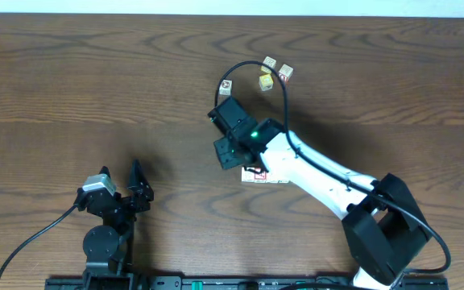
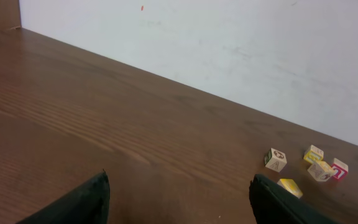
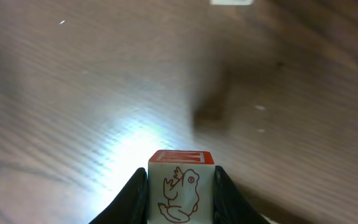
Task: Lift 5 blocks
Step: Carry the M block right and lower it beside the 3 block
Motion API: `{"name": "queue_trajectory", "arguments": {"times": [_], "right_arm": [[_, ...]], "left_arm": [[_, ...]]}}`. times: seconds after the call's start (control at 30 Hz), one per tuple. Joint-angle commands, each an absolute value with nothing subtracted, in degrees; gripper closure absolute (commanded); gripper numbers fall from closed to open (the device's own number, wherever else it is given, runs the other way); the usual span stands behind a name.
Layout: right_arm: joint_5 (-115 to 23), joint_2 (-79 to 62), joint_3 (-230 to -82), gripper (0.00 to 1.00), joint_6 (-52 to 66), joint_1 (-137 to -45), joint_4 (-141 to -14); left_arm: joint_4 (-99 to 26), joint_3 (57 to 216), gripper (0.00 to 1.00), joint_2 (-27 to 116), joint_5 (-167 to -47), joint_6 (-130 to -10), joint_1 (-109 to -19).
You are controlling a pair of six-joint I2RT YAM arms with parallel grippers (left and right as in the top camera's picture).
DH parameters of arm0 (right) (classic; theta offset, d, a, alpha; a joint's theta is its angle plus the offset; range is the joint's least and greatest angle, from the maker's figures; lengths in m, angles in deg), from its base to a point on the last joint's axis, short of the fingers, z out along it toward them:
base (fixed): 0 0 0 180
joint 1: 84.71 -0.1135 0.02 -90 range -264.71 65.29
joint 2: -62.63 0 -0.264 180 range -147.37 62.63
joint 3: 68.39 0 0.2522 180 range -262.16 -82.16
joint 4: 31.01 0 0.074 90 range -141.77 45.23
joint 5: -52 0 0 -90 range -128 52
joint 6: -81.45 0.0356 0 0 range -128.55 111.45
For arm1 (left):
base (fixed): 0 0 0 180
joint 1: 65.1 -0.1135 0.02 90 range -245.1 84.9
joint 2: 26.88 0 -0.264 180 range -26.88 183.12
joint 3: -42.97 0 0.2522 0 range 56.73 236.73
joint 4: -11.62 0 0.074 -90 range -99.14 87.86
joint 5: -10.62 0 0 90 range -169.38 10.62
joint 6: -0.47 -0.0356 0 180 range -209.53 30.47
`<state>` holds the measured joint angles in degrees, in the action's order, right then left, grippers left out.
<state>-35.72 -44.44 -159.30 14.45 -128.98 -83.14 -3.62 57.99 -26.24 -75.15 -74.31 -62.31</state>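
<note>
Right tool: clenched on the frog block, one finger against each side. We note a red top face and a red-line frog on the cream face toward the wrist camera. The brown counter beyond it is blurred.

Left tool: released, jaws spread wide with nothing between them. It sits at the near edge of the counter, well apart from every block.

Far side of the counter, overhead: two cream blocks just beside each other, with a yellow cube close in front of them. A lone block lies to their left, inside the loop of the right arm's cable.
</note>
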Motion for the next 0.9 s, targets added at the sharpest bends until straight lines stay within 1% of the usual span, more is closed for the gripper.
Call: {"name": "queue_trajectory", "arguments": {"times": [0.0, 0.1, 0.23, 0.47, 0.53, 0.73, 0.8, 0.87], "right_arm": [[-33.62, -43.74, -160.11, 0.97, 16.31, -129.12, -83.86], [-31.80, -43.00, -160.13, 0.99, 16.29, -127.98, -86.77], [-23.28, -39.94, -160.13, 0.99, 16.20, -126.01, -91.92], [-15.39, -27.02, -160.11, 0.96, 12.18, -122.34, -98.22], [-14.36, -22.45, -160.11, 0.94, 11.98, -120.33, -101.08], [-14.08, -12.79, -156.65, 0.95, 12.51, -113.18, -108.34], [-14.89, -10.32, -152.31, 0.94, 13.73, -110.84, -108.01], [-17.07, -8.38, -146.21, 0.93, 15.26, -108.96, -104.99]], "left_arm": [[-5.95, 56.98, 0.27, -26.28, -74.38, -74.22, -62.40], [-5.95, 56.98, 0.28, -26.28, -74.38, -74.22, -62.40], [-5.95, 56.98, 0.28, -26.28, -74.38, -74.22, -62.40], [-5.98, 56.98, 0.28, -26.28, -74.38, -74.22, -62.40], [-5.95, 56.98, 0.28, -26.28, -74.38, -74.22, -62.40], [-5.95, 56.98, 0.28, -26.28, -74.38, -74.22, -62.40], [-5.95, 56.98, 0.27, -26.28, -74.38, -74.22, -62.40], [-5.95, 56.98, 0.28, -26.28, -74.38, -74.22, -62.40]]}}
